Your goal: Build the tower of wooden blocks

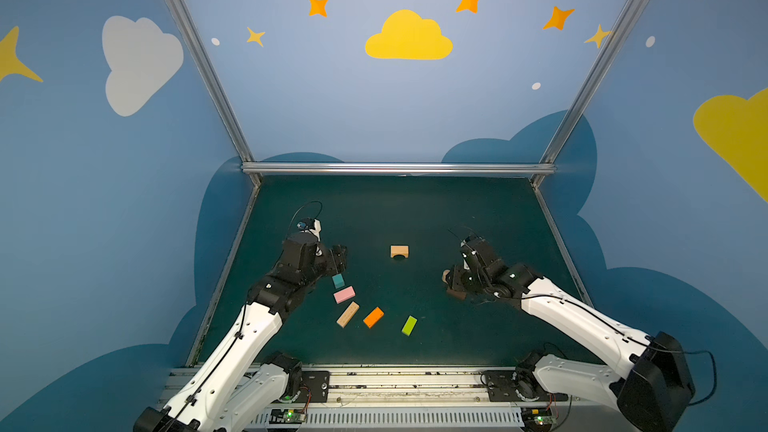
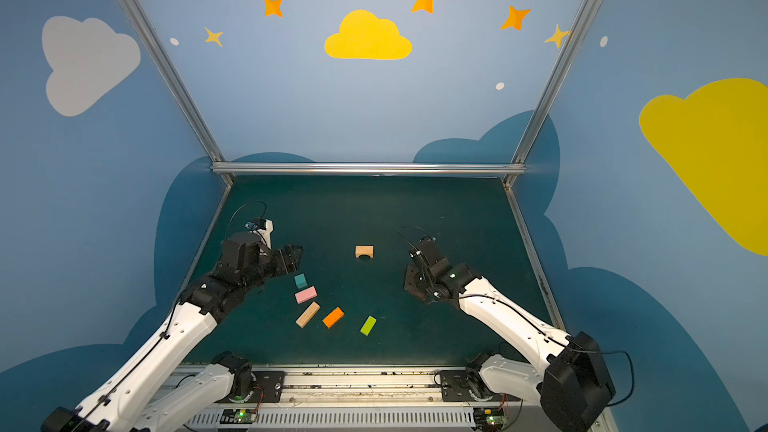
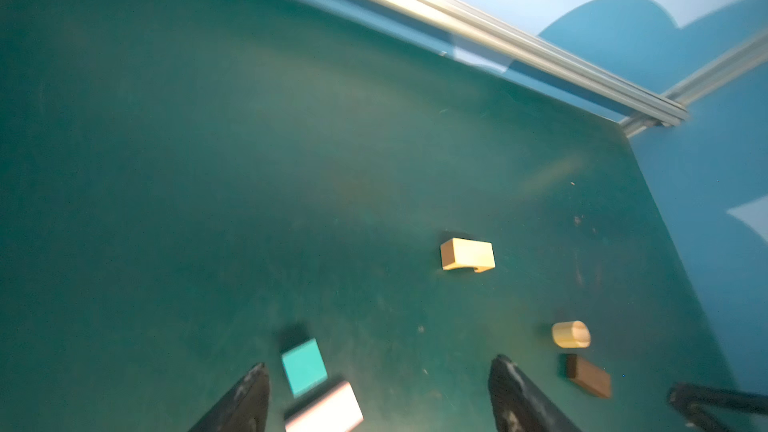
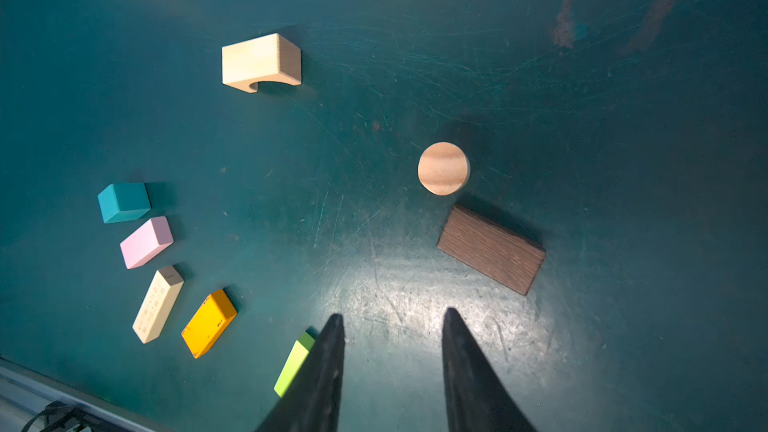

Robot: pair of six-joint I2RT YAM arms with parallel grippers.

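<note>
Right wrist view: right pincer (image 4: 393, 313) part open, empty, over bare tabletop (image 4: 623, 118). Left pincer (image 3: 380, 361) wide open, empty. In a top view, teal cube (image 1: 338, 280), pink brick (image 1: 344, 295), tan plank (image 1: 348, 314), orange brick (image 1: 373, 317) and lime green brick (image 1: 409, 325) lie singly, nearer than tan arch (image 1: 399, 251). Tan short cylinder (image 4: 443, 168) and dark brown brick (image 4: 491, 249) lie nearer and right of it.

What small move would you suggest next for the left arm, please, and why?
Probably lower the left jaws onto the teal cube and close. They stand open with nothing held, the cube lies just ahead between them beside the pink brick, and every block lies single on the mat, so nothing is stacked yet.
</note>
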